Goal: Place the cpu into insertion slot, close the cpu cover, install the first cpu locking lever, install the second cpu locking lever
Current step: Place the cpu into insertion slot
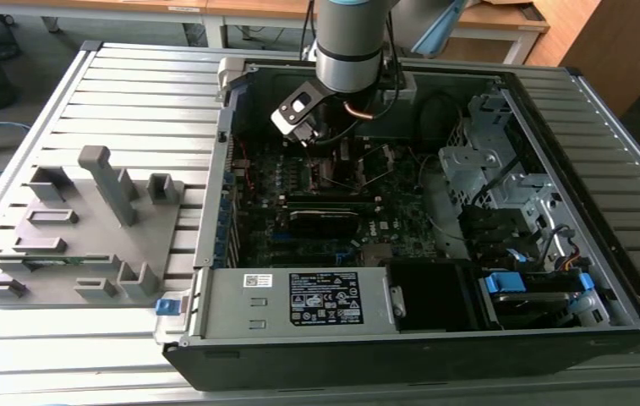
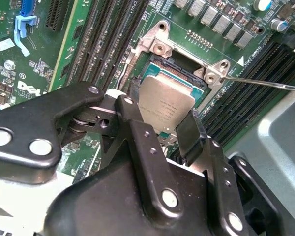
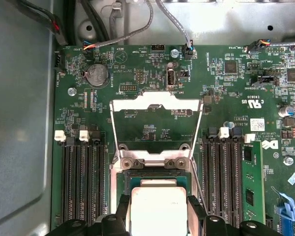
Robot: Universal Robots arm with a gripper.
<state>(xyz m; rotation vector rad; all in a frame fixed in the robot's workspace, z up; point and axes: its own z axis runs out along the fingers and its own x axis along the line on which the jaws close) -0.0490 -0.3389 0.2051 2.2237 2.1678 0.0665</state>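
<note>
The cpu [image 2: 166,101] [image 3: 159,204], a flat silver-grey square, is between the two black fingers [image 2: 133,120] of my gripper [image 2: 160,125] [image 3: 159,212], which is shut on it. It is level over the insertion slot [image 2: 174,61] [image 3: 157,175], very low; I cannot tell whether it is seated. The cpu cover [image 3: 157,101], a thin silver frame, stands flipped open beyond the slot. A thin wire locking lever [image 2: 260,82] [image 3: 199,182] sticks out beside the socket, unlatched. In the exterior view the gripper [image 1: 322,144] reaches down into the open computer case.
Black memory slots [image 3: 81,182] flank the socket on both sides, one with a green module [image 3: 250,182]. Cables [image 3: 132,29] run along the case wall. A drive cage [image 1: 500,182] fills the exterior view's right. A grey fixture [image 1: 83,228] lies outside the case.
</note>
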